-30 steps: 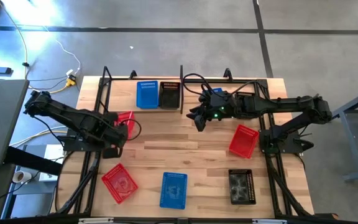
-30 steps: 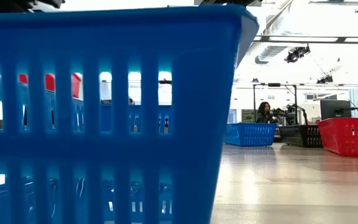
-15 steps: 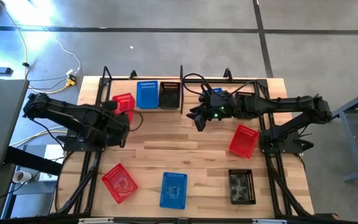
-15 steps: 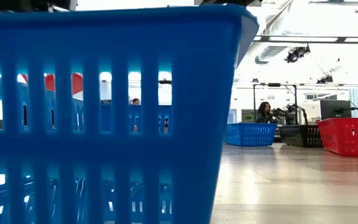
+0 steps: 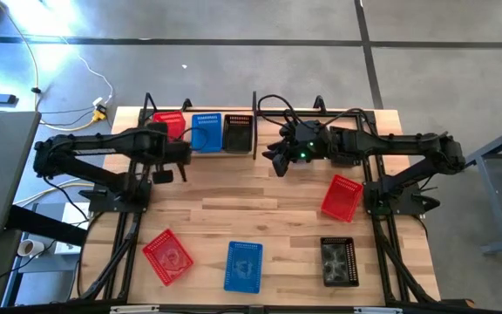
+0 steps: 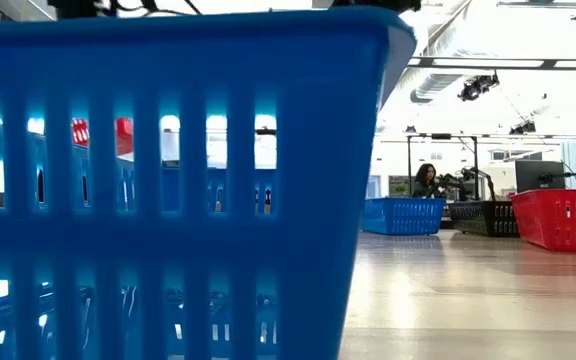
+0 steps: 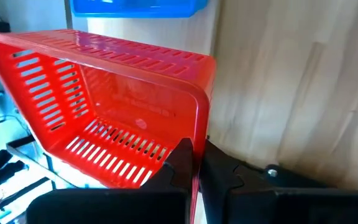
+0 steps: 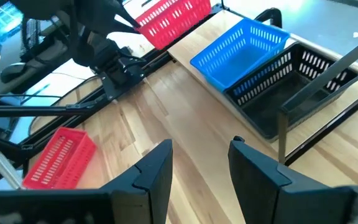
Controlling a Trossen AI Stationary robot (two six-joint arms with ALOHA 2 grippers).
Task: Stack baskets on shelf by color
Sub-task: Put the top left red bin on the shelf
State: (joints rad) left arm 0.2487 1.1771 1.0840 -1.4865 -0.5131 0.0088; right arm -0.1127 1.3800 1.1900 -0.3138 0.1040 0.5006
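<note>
Over at the shelf [image 5: 159, 112], the left gripper [image 5: 171, 139], clamped on a red basket [image 5: 169, 123], has carried it up beside the blue basket [image 5: 206, 132], so it can go down soon.

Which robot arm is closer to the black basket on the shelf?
The right. Its open tool hovers just beside the black basket; the left tool, gripping a red basket, is beyond the blue basket.

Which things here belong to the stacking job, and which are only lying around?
Belong to the job:
- red basket held in the shut left gripper
- blue basket and black basket on the shelf
- loose baskets on the table: red, red, blue, black

Just lying about:
- cables on the floor
- person in the room behind
</note>
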